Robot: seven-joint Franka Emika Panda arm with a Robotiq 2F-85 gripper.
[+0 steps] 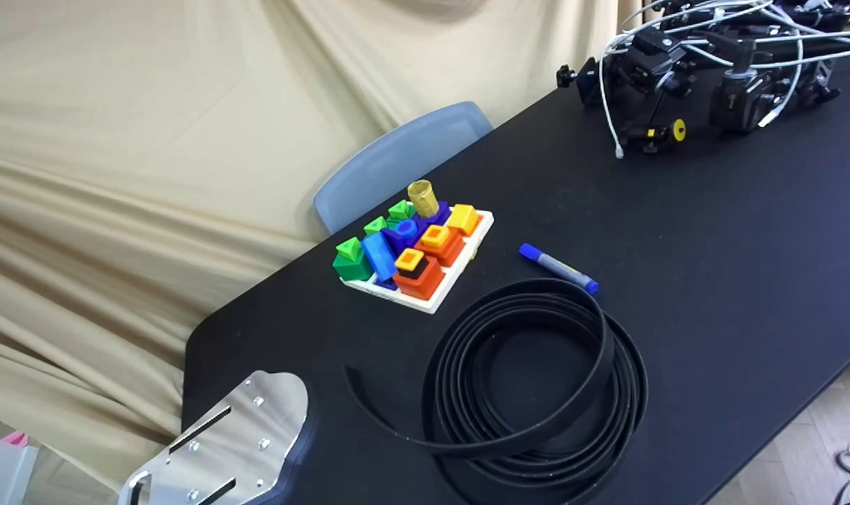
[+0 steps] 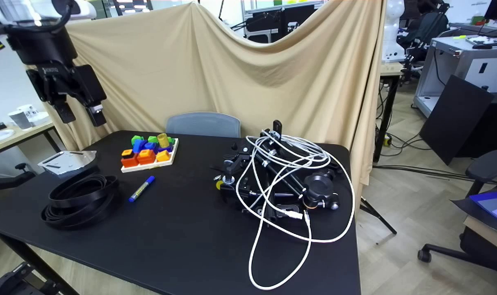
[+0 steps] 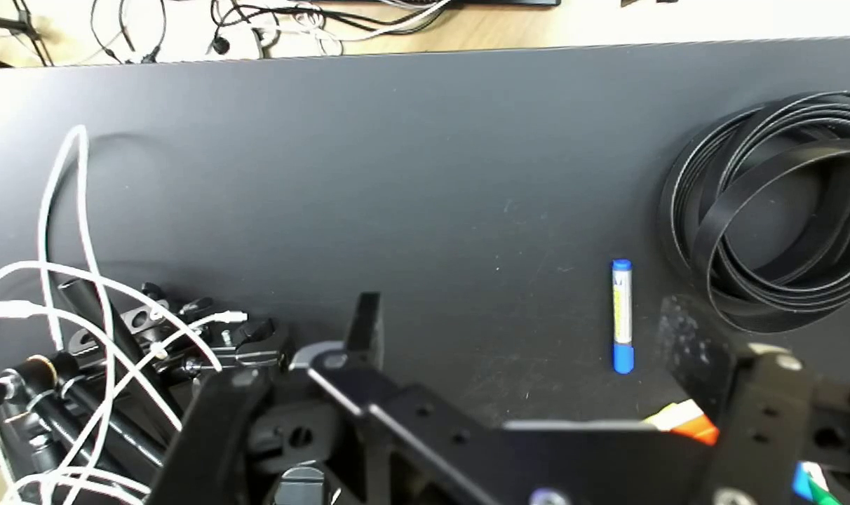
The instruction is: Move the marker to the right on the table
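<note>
The marker has a white barrel with a yellow label and blue ends. It lies flat on the black table [image 2: 183, 237]. The marker [image 1: 558, 268] shows in both exterior views [image 2: 142, 189], between the block board and the black coil. My gripper [image 2: 83, 117] is open and empty, high above the table's far-left part in that exterior view. It is out of view in an exterior view where the marker is seen from closer. In the wrist view the gripper [image 3: 530, 312] has its fingers wide apart, and the marker [image 3: 622, 315] shows between them, closer to the right finger, well below.
A coil of flat black strap [image 1: 537, 393] lies beside the marker. A white board with colored blocks [image 2: 150, 166] sits behind it. Black clamps and tripod parts with white cables [image 2: 281, 180] cover another part of the table. A metal plate [image 1: 221, 435] is near the coil.
</note>
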